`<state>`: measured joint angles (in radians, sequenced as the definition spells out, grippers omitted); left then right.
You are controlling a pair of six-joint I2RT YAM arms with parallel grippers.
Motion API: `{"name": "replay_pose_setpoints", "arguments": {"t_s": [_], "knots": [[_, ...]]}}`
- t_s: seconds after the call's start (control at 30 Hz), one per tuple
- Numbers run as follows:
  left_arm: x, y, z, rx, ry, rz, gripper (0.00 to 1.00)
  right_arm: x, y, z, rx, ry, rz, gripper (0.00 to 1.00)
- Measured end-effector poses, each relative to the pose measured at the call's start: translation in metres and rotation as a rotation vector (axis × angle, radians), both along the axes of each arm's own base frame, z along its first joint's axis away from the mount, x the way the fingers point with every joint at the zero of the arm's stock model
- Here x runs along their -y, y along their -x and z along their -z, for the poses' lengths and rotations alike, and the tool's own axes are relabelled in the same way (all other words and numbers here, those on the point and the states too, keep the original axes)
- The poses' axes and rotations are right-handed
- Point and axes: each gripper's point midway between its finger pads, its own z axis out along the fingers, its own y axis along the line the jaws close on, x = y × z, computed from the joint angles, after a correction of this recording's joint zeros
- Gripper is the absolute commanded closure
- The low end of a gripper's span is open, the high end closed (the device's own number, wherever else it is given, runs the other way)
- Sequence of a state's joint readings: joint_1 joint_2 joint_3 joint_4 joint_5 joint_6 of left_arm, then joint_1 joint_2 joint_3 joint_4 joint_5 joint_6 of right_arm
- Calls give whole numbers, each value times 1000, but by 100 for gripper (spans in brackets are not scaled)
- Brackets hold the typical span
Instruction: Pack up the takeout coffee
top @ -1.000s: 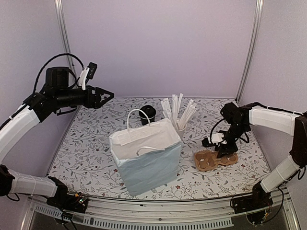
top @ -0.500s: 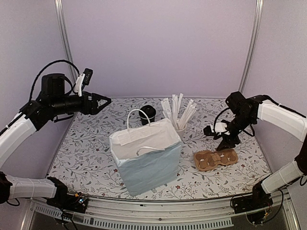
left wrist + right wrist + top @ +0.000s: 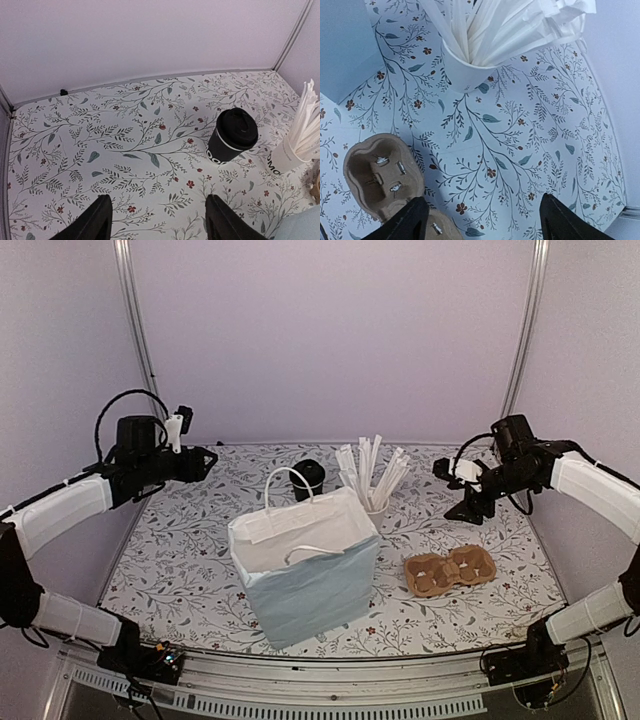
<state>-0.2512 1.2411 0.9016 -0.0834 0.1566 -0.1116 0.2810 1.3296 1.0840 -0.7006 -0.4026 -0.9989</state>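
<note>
The takeout coffee (image 3: 308, 478), a small black cup with a black lid and a white band, stands at the back of the table behind the bag. In the left wrist view the coffee (image 3: 231, 136) is ahead and to the right of my left gripper (image 3: 157, 220), which is open and empty above the floral tabletop. From the top view, my left gripper (image 3: 205, 460) hovers left of the cup. My right gripper (image 3: 463, 508) hangs open and empty above the table's right side. In the right wrist view, the right gripper (image 3: 485, 220) is just to the right of the brown cup carrier (image 3: 380, 175).
A white paper bag (image 3: 305, 560) with handles stands open at centre front. A white cup full of wrapped sticks (image 3: 375, 495) stands right of the coffee. The brown cardboard cup carrier (image 3: 450, 571) lies flat at the right front. Walls close the back and sides.
My right gripper opened, let go of the cup carrier and rose up and back to the right. The left arm lowered and drew slightly left.
</note>
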Motion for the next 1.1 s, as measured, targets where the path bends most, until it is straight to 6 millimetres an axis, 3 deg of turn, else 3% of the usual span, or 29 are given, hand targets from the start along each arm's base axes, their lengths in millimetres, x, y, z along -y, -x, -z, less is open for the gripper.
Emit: {"name": "replay_pose_setpoints", "arguments": {"t_s": [0.13,0.3,0.5,0.73,1.1], "knots": [[-13,-6,15,-59,29,-10,41,-3,15,20,-56,7,-64,34],[-13,0,3,-35,36,-1,45,3,50,58,-140,92,-176,41],[-14,7,-12,1,37,3,45,9,81,94,-190,218,-263,43],[-9,11,-9,-21,44,29,45,21,84,105,-174,293,-260,46],[-3,13,-10,-23,49,55,46,14,84,111,-158,333,-294,48]]}}
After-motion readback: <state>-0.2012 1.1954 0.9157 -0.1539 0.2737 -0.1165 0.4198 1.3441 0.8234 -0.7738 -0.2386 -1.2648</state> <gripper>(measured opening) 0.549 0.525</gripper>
